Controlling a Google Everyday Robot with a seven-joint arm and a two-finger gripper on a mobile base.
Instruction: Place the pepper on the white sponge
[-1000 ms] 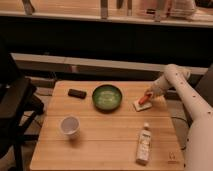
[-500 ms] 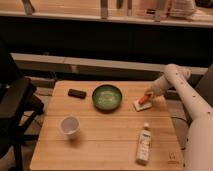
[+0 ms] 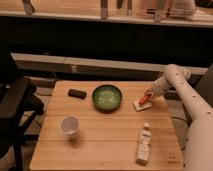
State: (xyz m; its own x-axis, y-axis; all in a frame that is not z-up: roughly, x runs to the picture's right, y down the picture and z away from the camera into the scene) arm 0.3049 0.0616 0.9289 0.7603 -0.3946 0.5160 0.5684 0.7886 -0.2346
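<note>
A small red-orange pepper lies on the white sponge at the right side of the wooden table. My gripper is at the end of the white arm, right at the pepper's upper right end and just over the sponge.
A green bowl sits left of the sponge. A dark flat object lies at the back left. A white cup stands at the front left. A white bottle lies at the front right. A dark chair stands left of the table.
</note>
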